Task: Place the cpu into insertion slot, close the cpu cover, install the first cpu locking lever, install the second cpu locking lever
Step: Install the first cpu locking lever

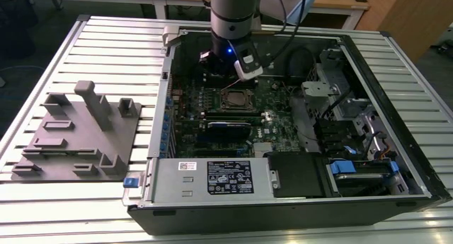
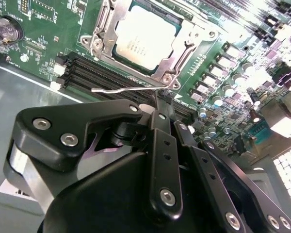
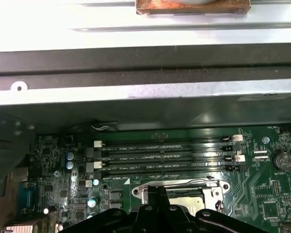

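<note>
On the exterior view's left you have a grey fixture plate point(image 1: 78, 132) on the slatted table point(image 1: 106, 48). To its right lies the open computer case point(image 1: 396, 122), with the arm reaching down over the green motherboard point(image 1: 276, 122). The cpu point(image 2: 144, 35) sits in the insertion slot point(image 1: 236, 101), and the cpu cover point(image 2: 177, 54) lies flat around it. Your gripper point(image 2: 154, 99) has its jaws drawn together with no gap. It is just at a thin wire locking lever point(image 2: 121, 90) beside the memory slots point(image 2: 102, 73). Whether it has hold of that lever cannot be told.
</note>
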